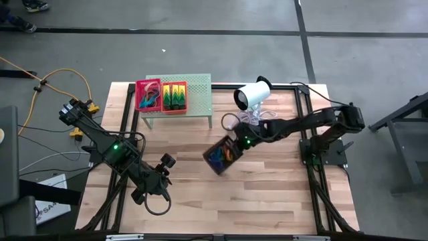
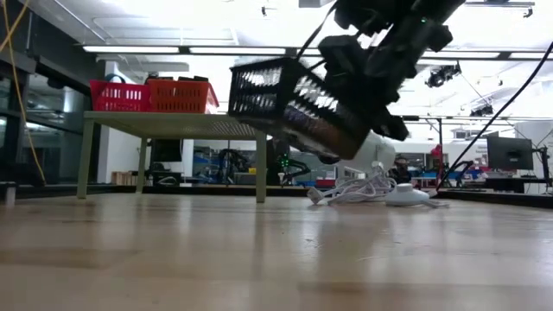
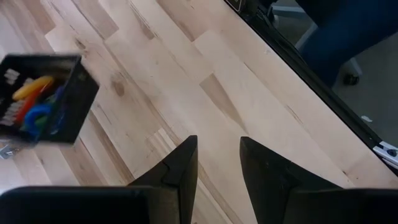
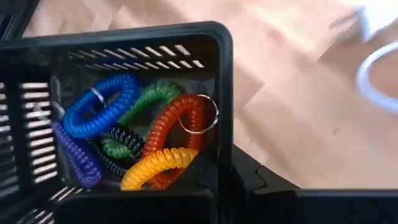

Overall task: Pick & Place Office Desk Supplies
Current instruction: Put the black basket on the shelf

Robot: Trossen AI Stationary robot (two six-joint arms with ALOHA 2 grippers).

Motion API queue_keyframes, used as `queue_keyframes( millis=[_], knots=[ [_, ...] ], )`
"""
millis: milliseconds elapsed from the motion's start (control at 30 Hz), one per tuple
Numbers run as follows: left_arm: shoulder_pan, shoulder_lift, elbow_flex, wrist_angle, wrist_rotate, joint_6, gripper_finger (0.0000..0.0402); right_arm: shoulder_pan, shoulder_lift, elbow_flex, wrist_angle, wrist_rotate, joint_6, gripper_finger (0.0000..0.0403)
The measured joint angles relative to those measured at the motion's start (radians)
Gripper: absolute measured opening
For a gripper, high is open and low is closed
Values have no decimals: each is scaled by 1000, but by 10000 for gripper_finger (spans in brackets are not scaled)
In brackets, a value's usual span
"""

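- Left gripper [image 1: 158,203]: stationed over the near-left part of the wooden table [image 1: 267,201], well apart from every basket. The left wrist view shows its two dark fingers [image 3: 180,163] standing apart with bare wood visible in the gap; nothing is between them.
- Pale-green perforated stand [image 1: 200,107]: at the far side of the table, left of centre. Two baskets sit side by side on its top, touching.
- Pink basket [image 1: 148,94]: the left one of the pair on the stand, holding red, blue and green loops.
- Red basket [image 1: 174,97]: just to the right of the pink one, holding small green packs in a row.
- Black basket [image 1: 223,155]: near the table centre, lifted off the surface and tilted, as the low view confirms [image 2: 289,99]. It holds coiled loops [image 4: 134,127] in blue, green, red-orange, yellow and purple, two of them with metal rings.
- Right gripper [image 1: 237,142]: reaches in from the right side, pressed together on the rim of the black basket and carrying it clear of the wood.
- White cylinder device [image 1: 253,96]: on the far side of the table, right of the stand, with its white cable [image 2: 367,190] coiled on the wood beside it.
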Motion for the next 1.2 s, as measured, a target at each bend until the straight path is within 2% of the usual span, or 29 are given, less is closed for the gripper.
queue_keyframes(
  millis=[233, 433, 567, 767, 1033, 1200],
  knots=[
    [0, 0, 0, 0, 0, 0, 113, -13, 1, 88, -162, 91, 49, 3],
    [0, 0, 0, 0, 0, 0, 113, 30, 9, 275, -466, 100, 95, 3],
    [0, 0, 0, 0, 0, 0, 113, 57, 36, 402, -576, 116, 133, 3],
    [0, 0, 0, 0, 0, 0, 113, 82, 153, 589, -741, 107, 179, 3],
    [0, 0, 0, 0, 0, 0, 113, 106, 339, 838, -922, 98, 159, 3],
    [0, 0, 0, 0, 0, 0, 113, 121, 377, 897, -973, 138, 151, 3]
  ],
)
